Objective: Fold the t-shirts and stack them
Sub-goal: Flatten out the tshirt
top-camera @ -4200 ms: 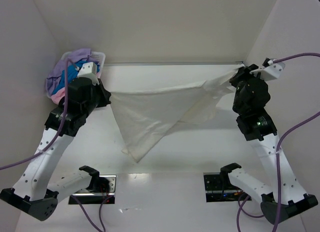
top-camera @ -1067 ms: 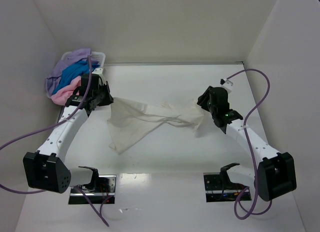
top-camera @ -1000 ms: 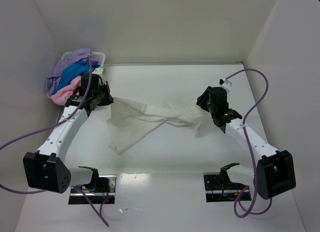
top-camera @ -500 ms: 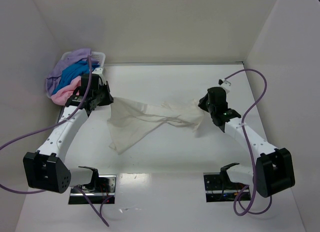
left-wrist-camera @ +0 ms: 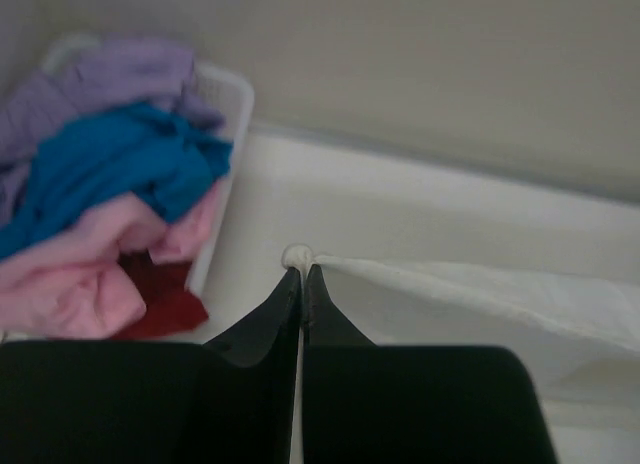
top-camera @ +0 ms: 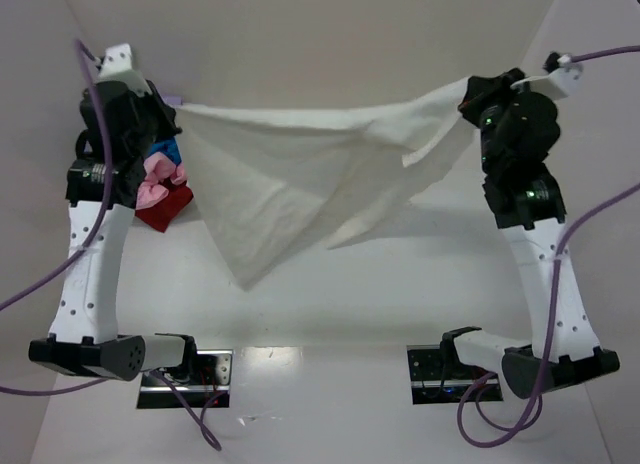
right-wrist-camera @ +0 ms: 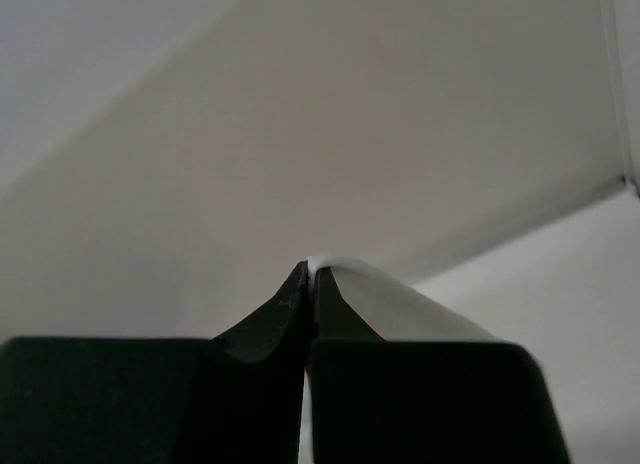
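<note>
The cream-white t-shirt [top-camera: 300, 174] hangs spread in the air between both raised arms, with a lower corner pointing down toward the table. My left gripper [top-camera: 172, 109] is shut on its left top corner; in the left wrist view the left gripper [left-wrist-camera: 301, 271] pinches a nub of cloth and the cream-white t-shirt [left-wrist-camera: 480, 289] stretches away to the right. My right gripper [top-camera: 468, 90] is shut on the right top edge; in its wrist view the right gripper [right-wrist-camera: 310, 271] holds the cream cloth [right-wrist-camera: 400, 304]. Lilac [left-wrist-camera: 110, 74], blue [left-wrist-camera: 120, 169], pink [left-wrist-camera: 70, 274] and red [left-wrist-camera: 160, 299] t-shirts lie piled at the left.
A white plastic basket [left-wrist-camera: 232, 94] at the back left holds the coloured pile, partly hidden behind the left arm in the top view. White walls close in the back and both sides. Purple cables [top-camera: 590, 224] trail from both arms.
My right gripper has shut on the cream shirt. Both arms have risen from the table, lifting and stretching the shirt from a crumpled strip into a wide hanging sheet.
</note>
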Controlling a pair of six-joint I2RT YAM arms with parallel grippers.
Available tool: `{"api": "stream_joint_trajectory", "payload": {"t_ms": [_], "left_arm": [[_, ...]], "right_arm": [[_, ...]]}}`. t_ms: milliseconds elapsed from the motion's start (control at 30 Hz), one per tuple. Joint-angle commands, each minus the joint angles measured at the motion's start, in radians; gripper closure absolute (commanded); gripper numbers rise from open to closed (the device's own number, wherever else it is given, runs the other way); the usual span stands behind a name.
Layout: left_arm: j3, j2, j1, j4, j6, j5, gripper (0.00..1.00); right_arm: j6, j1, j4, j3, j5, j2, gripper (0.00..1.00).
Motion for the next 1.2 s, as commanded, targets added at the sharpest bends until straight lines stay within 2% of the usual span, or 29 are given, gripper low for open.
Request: {"api": "stream_joint_trajectory", "payload": {"t_ms": [0,67,300,533,633,800,967,1100,1167], "left_arm": [[0.187,-0.006,0.005,0.061,0.044,-0.041,1.0],[0.242,-0.006,0.005,0.061,0.065,-0.059,1.0],[0.215,-0.162,0.005,0.081,0.095,-0.148,1.0],[0.132,-0.384,0.005,0.052,0.061,-0.148,1.0],[0.057,-0.504,0.005,0.043,0.047,-0.148,1.0],[0.025,-0.662,0.005,-0.034,-0.006,-0.11,1.0],[0.06,-0.644,-0.017,-0.054,0.004,-0.145,1.0],[-0.004,-0.525,-0.017,0.004,0.013,-0.13,1.0],[-0.107,-0.486,-0.017,0.047,0.013,-0.11,1.0]], "right_arm": [[-0.118,-0.003,-0.053,0.155,0.052,-0.035,1.0],[-0.152,-0.003,-0.063,0.185,0.086,-0.061,1.0],[-0.173,-0.003,-0.072,0.185,0.115,-0.254,1.0],[-0.127,-0.003,-0.17,0.118,0.041,-0.435,1.0],[-0.109,-0.003,-0.24,0.118,0.006,-0.51,1.0],[-0.098,-0.003,-0.359,0.158,-0.055,-0.615,1.0],[-0.121,-0.003,-0.411,0.227,-0.055,-0.573,1.0],[-0.109,-0.003,-0.345,0.106,-0.013,-0.512,1.0],[-0.098,-0.003,-0.276,-0.007,0.001,-0.477,1.0]]}}
